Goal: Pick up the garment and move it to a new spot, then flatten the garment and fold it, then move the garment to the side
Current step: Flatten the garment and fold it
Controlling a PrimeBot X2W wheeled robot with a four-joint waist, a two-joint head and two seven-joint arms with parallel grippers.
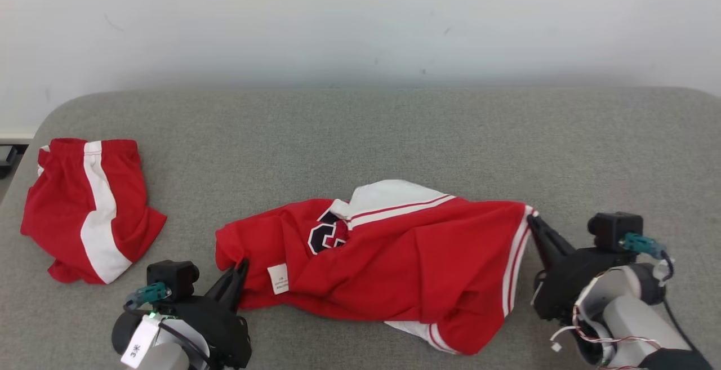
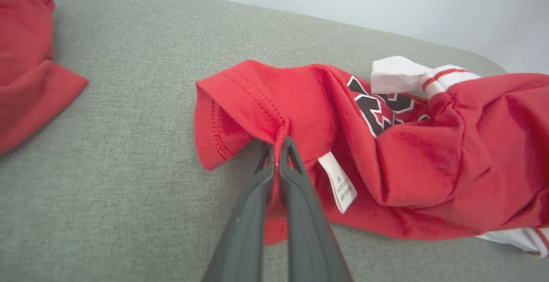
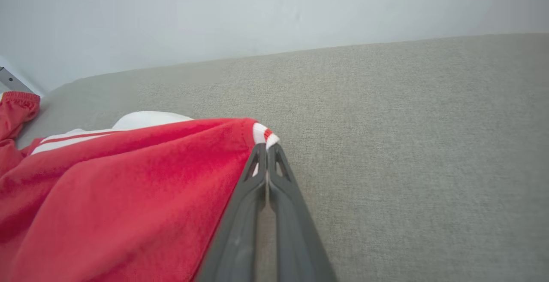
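Observation:
The garment (image 1: 405, 252) is a red jersey with white stripes and a dark emblem, lying crumpled across the middle of the grey padded surface (image 1: 360, 133). My left gripper (image 1: 243, 265) is shut on its left hem; in the left wrist view the fingers (image 2: 279, 144) pinch a red fold of the garment (image 2: 386, 144) beside a white care label (image 2: 339, 181). My right gripper (image 1: 532, 219) is shut on the striped right corner. In the right wrist view the fingertips (image 3: 266, 148) clamp the white and red edge of the garment (image 3: 128, 196).
A second red piece of clothing with a white stripe (image 1: 90, 206) lies at the far left of the surface, also seen at the left wrist view's upper left corner (image 2: 25, 59). A pale wall (image 1: 360, 21) stands behind. Bare grey surface lies beyond and right of the jersey.

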